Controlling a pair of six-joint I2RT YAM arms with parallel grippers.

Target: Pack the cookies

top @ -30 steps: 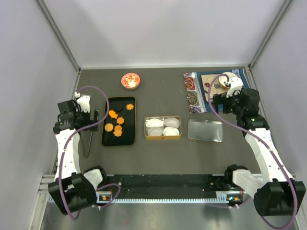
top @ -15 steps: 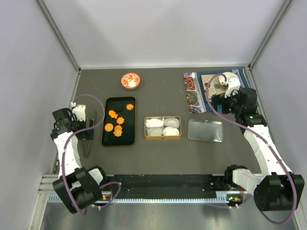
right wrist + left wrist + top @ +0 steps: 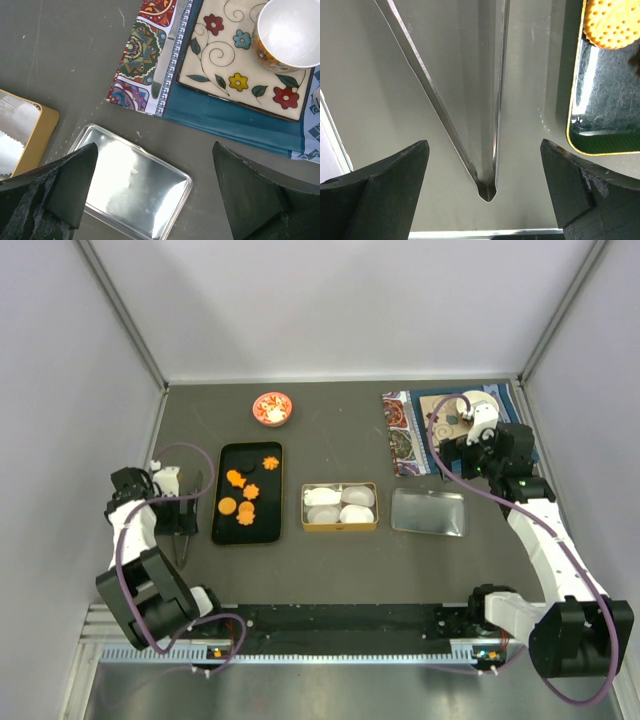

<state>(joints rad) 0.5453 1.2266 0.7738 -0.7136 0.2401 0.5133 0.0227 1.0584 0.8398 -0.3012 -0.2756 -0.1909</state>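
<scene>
Several orange cookies (image 3: pixel 246 495), flower-shaped and round, lie on a black tray (image 3: pixel 262 533). One cookie (image 3: pixel 612 22) shows at the tray's corner (image 3: pixel 600 135) in the left wrist view. A gold tin (image 3: pixel 340 527) holds white paper cups, and its silver lid (image 3: pixel 428 512) lies to its right. My left gripper (image 3: pixel 184 508) is open and empty, low over metal tongs (image 3: pixel 487 150) that lie left of the tray; its fingers straddle the tongs' hinge end without touching. My right gripper (image 3: pixel 463 455) is open and empty above the placemat's front edge.
A small red bowl (image 3: pixel 272 408) stands at the back. A patterned placemat (image 3: pixel 400 435) at the back right carries a floral plate (image 3: pixel 235 70), a cup (image 3: pixel 290 32) and a knife (image 3: pixel 165 60). The tin's corner (image 3: pixel 42 132) shows in the right wrist view.
My left arm has drawn back to the left and brought its gripper down over the tongs. My right arm has barely moved.
</scene>
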